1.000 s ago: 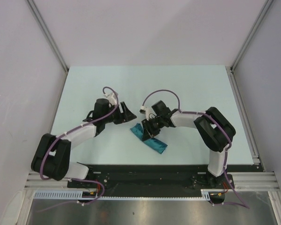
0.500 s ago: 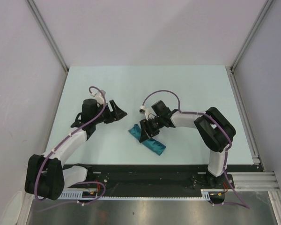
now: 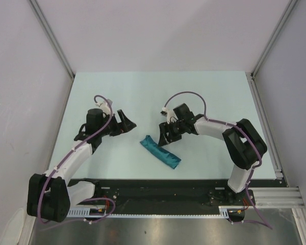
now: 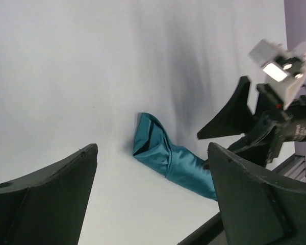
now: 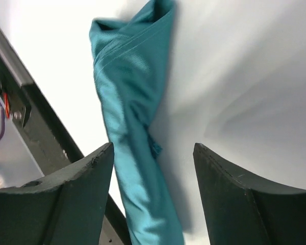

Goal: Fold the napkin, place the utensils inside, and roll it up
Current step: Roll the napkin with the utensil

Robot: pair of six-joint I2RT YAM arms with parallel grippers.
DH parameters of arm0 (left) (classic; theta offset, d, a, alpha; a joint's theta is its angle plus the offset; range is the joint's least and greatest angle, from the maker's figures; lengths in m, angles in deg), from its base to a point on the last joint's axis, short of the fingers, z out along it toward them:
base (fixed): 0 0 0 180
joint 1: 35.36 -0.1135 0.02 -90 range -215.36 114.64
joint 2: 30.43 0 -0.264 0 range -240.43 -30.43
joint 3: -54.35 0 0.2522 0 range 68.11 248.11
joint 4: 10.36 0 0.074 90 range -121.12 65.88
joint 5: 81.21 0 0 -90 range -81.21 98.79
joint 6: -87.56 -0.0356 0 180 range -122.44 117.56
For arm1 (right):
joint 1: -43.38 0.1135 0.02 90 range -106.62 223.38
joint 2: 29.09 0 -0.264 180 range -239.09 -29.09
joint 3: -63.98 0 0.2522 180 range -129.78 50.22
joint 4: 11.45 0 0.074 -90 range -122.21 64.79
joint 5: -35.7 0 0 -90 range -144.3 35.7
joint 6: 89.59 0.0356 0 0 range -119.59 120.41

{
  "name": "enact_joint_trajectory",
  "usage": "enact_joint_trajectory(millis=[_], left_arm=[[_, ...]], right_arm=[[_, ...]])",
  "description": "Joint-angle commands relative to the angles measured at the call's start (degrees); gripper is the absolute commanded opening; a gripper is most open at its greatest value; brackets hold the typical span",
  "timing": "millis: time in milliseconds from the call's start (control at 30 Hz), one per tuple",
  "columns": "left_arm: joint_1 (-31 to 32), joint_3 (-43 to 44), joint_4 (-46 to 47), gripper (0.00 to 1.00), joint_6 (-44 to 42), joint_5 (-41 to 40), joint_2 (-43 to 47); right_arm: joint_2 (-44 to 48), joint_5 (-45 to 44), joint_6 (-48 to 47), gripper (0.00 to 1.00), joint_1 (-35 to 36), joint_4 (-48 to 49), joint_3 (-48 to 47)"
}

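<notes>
Napkin (image 3: 160, 151) of teal, shiny soft cloth lies rolled at near-centre. We judge it light, limp and slippery, so pinch it mid-roll. Left gripper (image 3: 130, 121) and right gripper (image 3: 166, 135) both stand spread and empty.
</notes>
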Motion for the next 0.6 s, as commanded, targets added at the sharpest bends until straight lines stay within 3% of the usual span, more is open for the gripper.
enact_joint_trajectory(millis=[0, 167, 300, 433, 567], left_arm=[[-3.89, 2.77, -2.22, 0.94, -2.13, 0.78, 3.10], [-9.87, 5.31, -5.65, 0.98, -5.28, 5.62, 6.43], [-14.97, 8.39, -11.28, 1.00, -11.17, 9.66, 9.42], [-15.86, 8.75, -13.91, 1.00, -17.14, 9.76, 13.55], [-15.77, 7.52, -14.28, 1.00, -17.78, 9.31, 15.40]], right_arm=[[7.93, -4.37, 1.29, 0.69, -3.74, 2.17, 1.03], [19.00, -11.03, 5.51, 0.70, -9.37, 5.52, 7.09], [33.82, -18.60, 7.01, 0.71, -13.42, 5.35, 11.57], [44.93, -31.67, 6.13, 0.72, -13.69, 2.27, 15.00], [53.72, -38.91, 5.69, 0.72, -13.77, 2.36, 20.18]])
